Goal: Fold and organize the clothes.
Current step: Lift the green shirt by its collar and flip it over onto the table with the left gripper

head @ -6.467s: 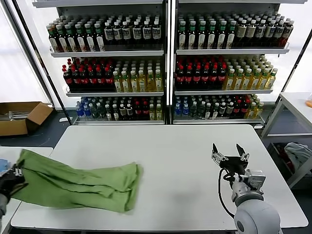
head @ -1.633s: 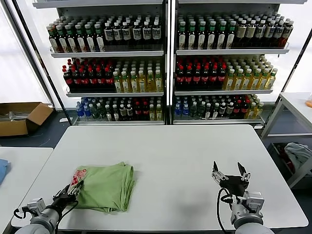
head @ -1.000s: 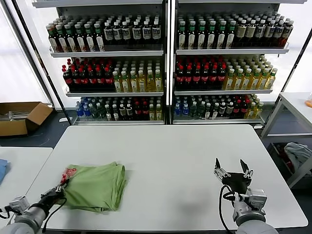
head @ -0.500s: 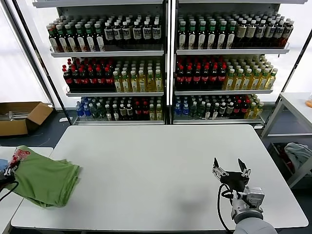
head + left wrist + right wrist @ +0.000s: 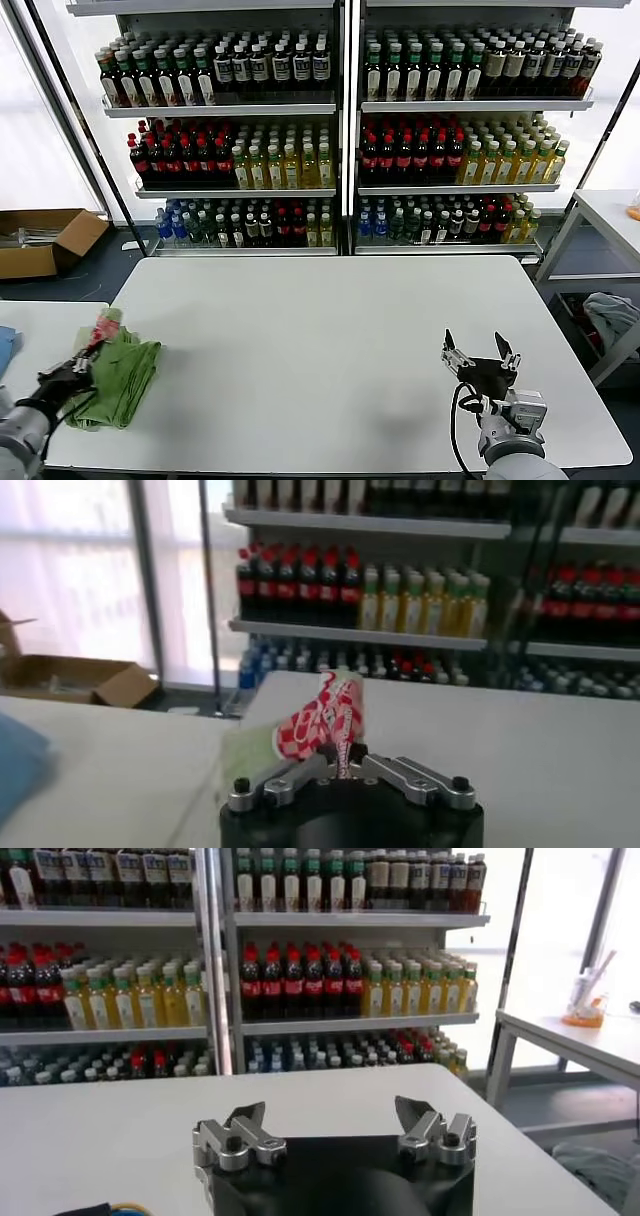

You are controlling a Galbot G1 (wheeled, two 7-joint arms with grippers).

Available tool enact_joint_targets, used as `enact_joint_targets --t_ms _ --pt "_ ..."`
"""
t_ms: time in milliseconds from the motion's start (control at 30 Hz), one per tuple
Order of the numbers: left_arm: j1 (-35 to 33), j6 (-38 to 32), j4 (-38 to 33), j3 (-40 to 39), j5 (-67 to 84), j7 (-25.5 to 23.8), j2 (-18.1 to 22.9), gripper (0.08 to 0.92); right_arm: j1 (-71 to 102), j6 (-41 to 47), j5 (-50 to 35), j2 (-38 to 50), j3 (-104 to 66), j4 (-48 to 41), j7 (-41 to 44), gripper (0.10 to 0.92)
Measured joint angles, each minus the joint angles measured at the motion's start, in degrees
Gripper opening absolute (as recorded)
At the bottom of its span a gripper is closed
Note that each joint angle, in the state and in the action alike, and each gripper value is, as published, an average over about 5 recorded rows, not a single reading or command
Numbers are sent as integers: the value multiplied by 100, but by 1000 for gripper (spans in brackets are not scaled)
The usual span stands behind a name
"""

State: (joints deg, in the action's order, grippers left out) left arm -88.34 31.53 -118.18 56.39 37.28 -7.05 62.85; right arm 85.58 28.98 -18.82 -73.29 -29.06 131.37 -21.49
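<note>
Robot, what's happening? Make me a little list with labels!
shirt: folded light green T-shirt, red-and-white print showing at the pinched corner, at the white table's left edge
left gripper: shut on the shirt's corner
right gripper: open, empty, over the table's right side
behind: shelves of bottles

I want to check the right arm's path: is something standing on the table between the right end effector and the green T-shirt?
Nothing visible: bare table lies between the open right end effector and the T-shirt, held by the left end effector.
</note>
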Motion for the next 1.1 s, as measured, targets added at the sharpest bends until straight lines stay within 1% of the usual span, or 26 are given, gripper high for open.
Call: enact_joint_targets --t_ms 200,333,433,533,800,900,1100 --pt "4 62 -863 -1211 -554 134 473 109 118 -27 88 -68 -7 41 -1 823" --pt "-15 12 -1114 -2156 -1159 98 772 109 190 -43 155 -108 -25 66 0 823" --pt "29 -76 -1069 -2784 -1665 39 978 109 244 -48 201 -127 -34 90 7 823" --pt "150 -143 -860 -3231 -2037 33 1159 115 301 -61 242 -129 -45 95 12 823" --pt "584 -222 -398 -3847 -2267 161 1461 110 338 -68 333 -157 -13 59 12 823" --pt "730 -289 -325 -3996 -2127 189 1564 137 314 -45 358 -165 27 42 5 823" --pt "986 -408 -285 -4148 -1628 332 1696 297 243 37 342 -153 90 -21 -19 823"
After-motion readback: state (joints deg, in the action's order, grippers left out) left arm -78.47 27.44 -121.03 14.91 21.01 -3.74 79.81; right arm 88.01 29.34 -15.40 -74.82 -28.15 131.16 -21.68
